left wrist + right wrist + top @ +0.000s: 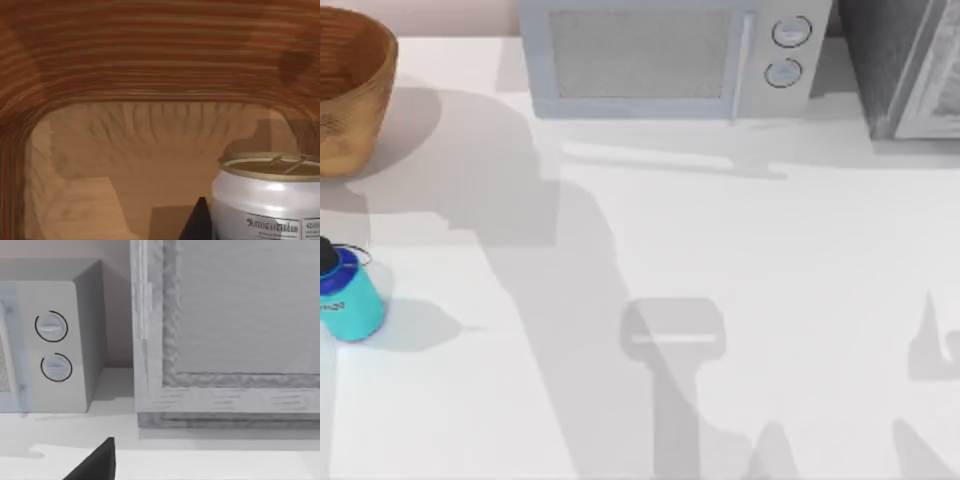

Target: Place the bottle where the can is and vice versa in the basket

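Note:
The basket, woven and golden-brown, stands at the table's far left corner. The left wrist view looks into the basket's reddish-brown wall. The can, pale with a gold-coloured top, stands upright inside. A dark tip of my left gripper shows close beside the can. The teal bottle with its dark blue cap stands on the table at the left edge, in front of the basket and outside it. A dark tip of my right gripper hangs over the table before the appliances.
A white microwave stands along the back edge, and a grey appliance sits to its right. The right wrist view faces both the microwave and the grey appliance. Arm shadows fall across the white tabletop.

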{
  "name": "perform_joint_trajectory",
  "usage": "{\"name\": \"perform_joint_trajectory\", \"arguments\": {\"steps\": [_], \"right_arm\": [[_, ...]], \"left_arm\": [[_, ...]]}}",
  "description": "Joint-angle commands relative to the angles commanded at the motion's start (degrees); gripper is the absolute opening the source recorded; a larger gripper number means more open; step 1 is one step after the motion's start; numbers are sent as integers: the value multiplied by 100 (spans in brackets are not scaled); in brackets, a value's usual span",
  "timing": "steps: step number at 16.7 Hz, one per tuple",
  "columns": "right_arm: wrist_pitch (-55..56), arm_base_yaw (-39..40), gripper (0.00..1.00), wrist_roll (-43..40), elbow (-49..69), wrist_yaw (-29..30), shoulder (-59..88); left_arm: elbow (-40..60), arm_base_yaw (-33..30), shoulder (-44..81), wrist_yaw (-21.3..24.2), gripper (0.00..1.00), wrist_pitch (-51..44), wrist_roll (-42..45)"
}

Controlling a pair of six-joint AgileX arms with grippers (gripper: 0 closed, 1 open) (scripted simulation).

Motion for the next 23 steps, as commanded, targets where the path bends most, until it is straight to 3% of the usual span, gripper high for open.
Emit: {"name": "perform_joint_trajectory", "arguments": {"steps": [6,18,23], "right_arm": [[0,0,100,0,0,0,0],[0,0,100,0,0,0,0],[0,0,100,0,0,0,0]], "left_arm": [[-2549,-341,-3001,-340,0,1411,-150],[-9828,-1083,-10617,-1209,0,4281,-800],[-11847,-1263,-12796,-1530,0,5324,-987]]}}
